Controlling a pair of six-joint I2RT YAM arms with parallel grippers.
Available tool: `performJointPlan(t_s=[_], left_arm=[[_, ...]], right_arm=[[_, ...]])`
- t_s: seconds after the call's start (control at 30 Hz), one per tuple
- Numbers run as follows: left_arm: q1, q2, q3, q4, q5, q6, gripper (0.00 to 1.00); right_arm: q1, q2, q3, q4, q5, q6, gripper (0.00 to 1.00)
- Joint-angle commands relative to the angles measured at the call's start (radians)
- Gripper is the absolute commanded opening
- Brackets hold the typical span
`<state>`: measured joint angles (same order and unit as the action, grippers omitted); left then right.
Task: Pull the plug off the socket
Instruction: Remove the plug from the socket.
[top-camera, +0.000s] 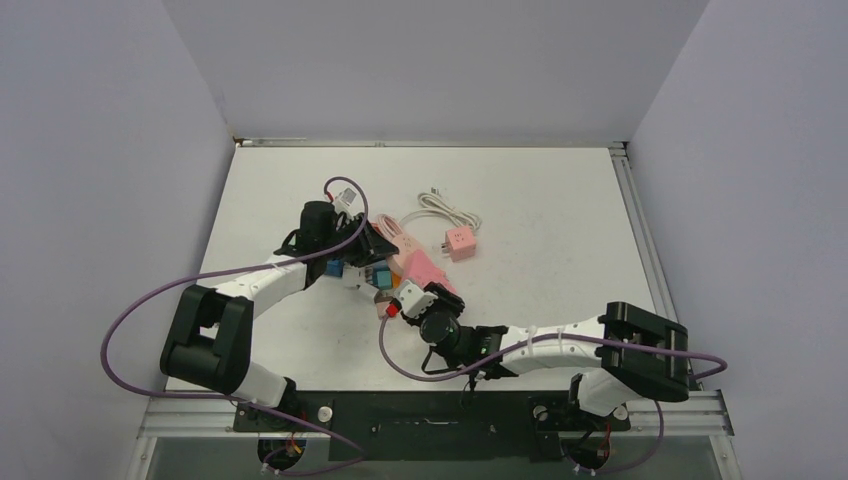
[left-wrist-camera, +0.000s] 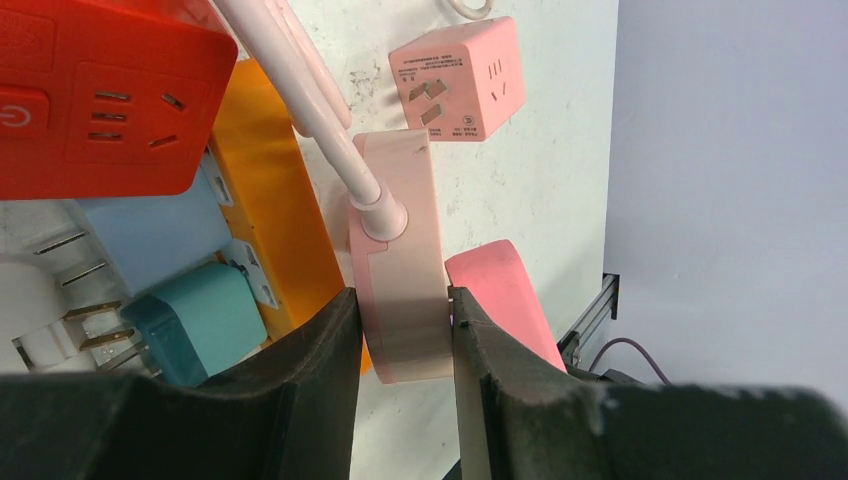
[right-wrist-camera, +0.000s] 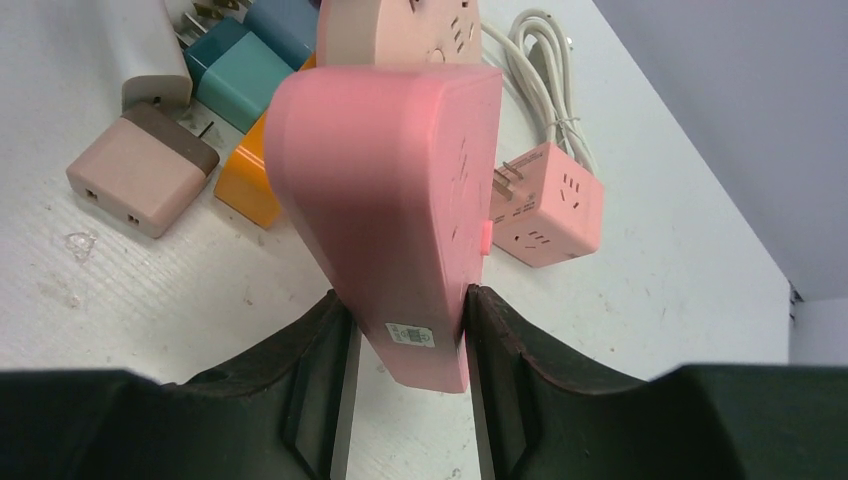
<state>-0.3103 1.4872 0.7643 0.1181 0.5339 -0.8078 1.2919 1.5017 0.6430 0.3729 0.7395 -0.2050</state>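
Left gripper closed down on the pale pink socket, 1 finger on each flat side, its white cord running off the top. To its left in the left wrist view: red power strip with a power symbol on its button, orange strip, blue adapter, teal adapter. Socket sits near table centre, right against the deeper pink plug; can't tell if the pins are seated or out. Right gripper clamped on the near end of that plug, holding it tilted up off the surface. Small sticker between the fingers, print too small to read. Pink cube adapter lies just right of the plug with 2 pins showing; its printed face is illegible too.
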Motion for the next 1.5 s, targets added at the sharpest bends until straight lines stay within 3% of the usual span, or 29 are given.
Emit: performJointPlan(t_s=[0.0,0.23,0.8,1.13,1.47], left_arm=[[-0.003,-0.031,0.022,0.018,0.039,0.067,0.0],[-0.003,-0.032,0.023,0.018,0.044,0.066,0.0],[0.01,-0.036,0.024,0.025,0.059,0.055,0.0],[0.011,-0.019,0.021,0.02,0.05,0.052,0.0],[0.011,-0.002,0.021,0.017,0.049,0.047,0.0]], right_arm=[[-0.044,-0.078,0.001,0.057,-0.045,0.085,0.05],[-0.032,-0.047,0.005,0.064,-0.019,0.06,0.05],[0.125,0.187,0.094,0.11,0.237,-0.133,0.05],[0.117,0.187,0.072,0.319,0.469,-0.245,0.05],[0.098,0.167,0.06,0.39,0.504,-0.285,0.05]])
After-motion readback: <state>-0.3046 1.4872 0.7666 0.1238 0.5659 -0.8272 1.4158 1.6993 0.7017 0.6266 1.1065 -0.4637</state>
